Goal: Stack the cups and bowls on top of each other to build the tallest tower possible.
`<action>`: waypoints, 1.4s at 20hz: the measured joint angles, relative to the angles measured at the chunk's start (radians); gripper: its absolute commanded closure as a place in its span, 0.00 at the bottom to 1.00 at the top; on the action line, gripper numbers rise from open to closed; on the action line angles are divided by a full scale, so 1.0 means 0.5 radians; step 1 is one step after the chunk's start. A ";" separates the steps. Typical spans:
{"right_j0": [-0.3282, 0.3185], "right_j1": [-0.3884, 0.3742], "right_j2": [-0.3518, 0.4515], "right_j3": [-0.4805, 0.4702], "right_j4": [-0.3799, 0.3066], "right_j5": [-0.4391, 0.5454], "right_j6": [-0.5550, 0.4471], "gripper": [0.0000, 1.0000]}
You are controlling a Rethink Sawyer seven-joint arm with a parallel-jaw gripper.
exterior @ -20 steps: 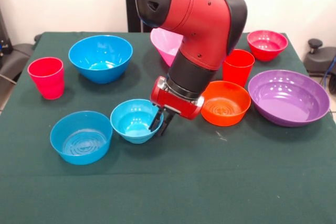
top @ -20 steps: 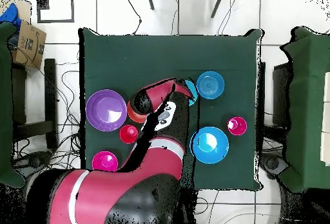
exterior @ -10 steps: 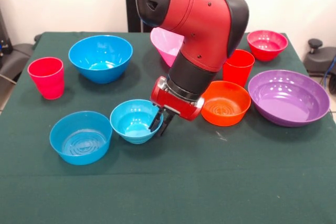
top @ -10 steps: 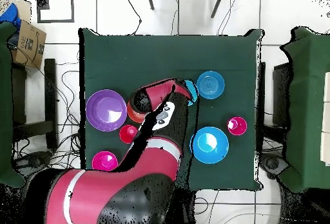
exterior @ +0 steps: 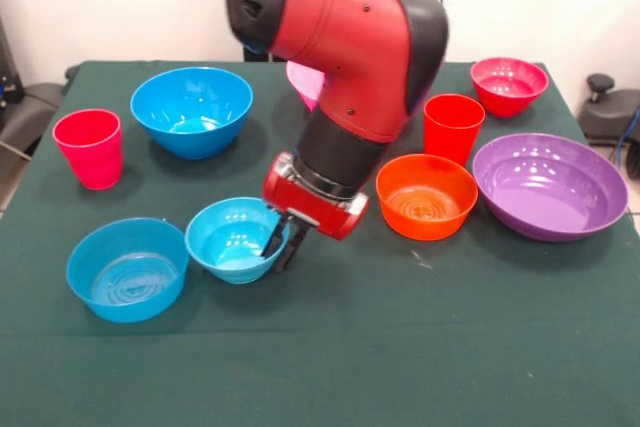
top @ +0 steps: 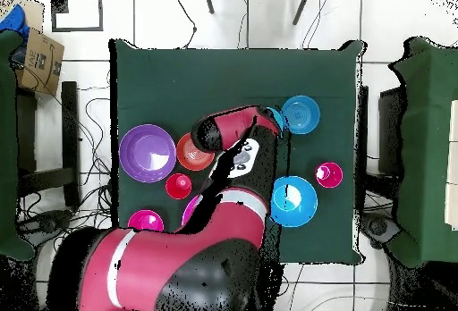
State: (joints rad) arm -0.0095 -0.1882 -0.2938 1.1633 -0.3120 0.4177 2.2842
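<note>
1. the small light-blue glossy plastic bowl (exterior: 236, 239), well back from the front edge of the worktop, is pinched at its rim by the closed gripper (exterior: 280, 243).
2. it seems held this way for lifting and stacking.

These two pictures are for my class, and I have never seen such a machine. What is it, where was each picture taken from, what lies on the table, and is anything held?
It is a red and black robot arm ending in a gripper. One picture looks across the table towards the robot; the other looks straight down from above. On the green table lie plastic bowls and cups. The fingers pinch the rim of the small light-blue bowl, which touches the small blue bowl. The orange bowl, purple bowl, deep blue bowl and two cups stand apart. Nothing is stacked yet.
</note>
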 measured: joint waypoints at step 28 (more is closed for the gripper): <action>-0.098 0.033 0.019 -0.066 0.001 -0.099 0.000 1.00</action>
State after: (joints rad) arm -0.0584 -0.1716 -0.2842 1.1302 -0.3114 0.3684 2.2840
